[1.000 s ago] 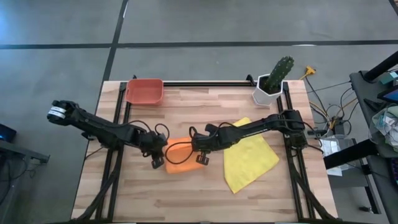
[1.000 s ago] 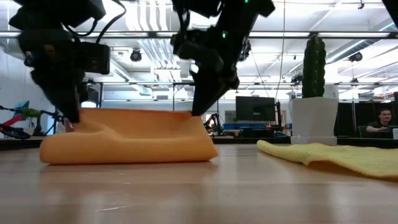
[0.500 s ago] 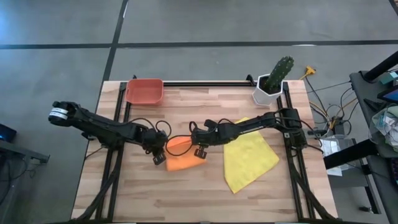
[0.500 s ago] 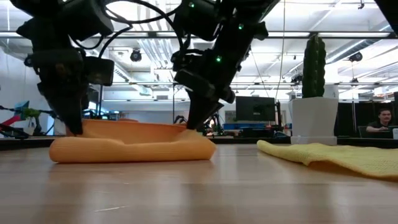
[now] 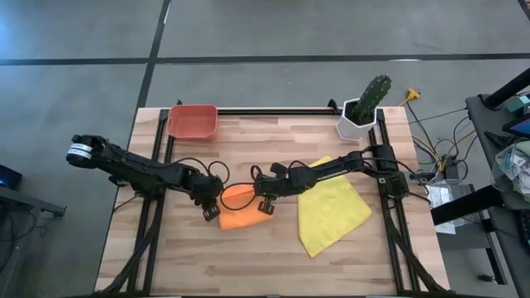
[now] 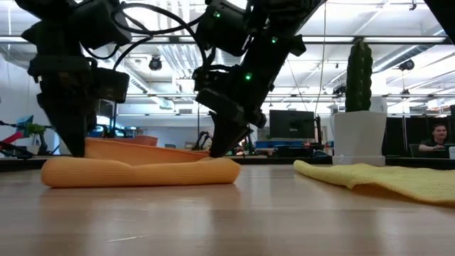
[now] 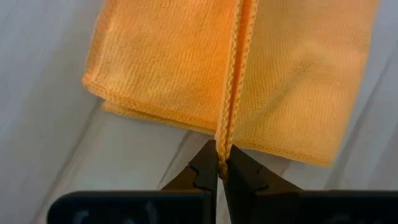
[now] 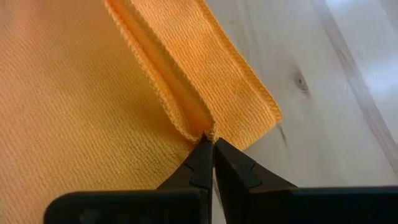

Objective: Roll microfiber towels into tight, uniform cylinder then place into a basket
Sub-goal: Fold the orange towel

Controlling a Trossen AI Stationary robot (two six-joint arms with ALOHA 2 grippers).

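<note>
Tabletop (image 5: pixel 248 257) now shows the orange towel (image 5: pixel 240 211) seemingly folded narrower, both tools (image 7: pixel 221 171) (image 8: pixel 211 155) pinched shut on its edge.

White hexagonal pot (image 5: pixel 356 121) with green cactus (image 5: pixel 374 91) at wooden table's (image 5: pixel 248 265) corner.

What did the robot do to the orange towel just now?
Both grippers, left and right, stayed shut on the orange towel edge and lowered it toward the table, folding it narrower and flatter. The right gripper moved slightly toward the left one. The yellow towel, basket and cactus pot did not move.
</note>
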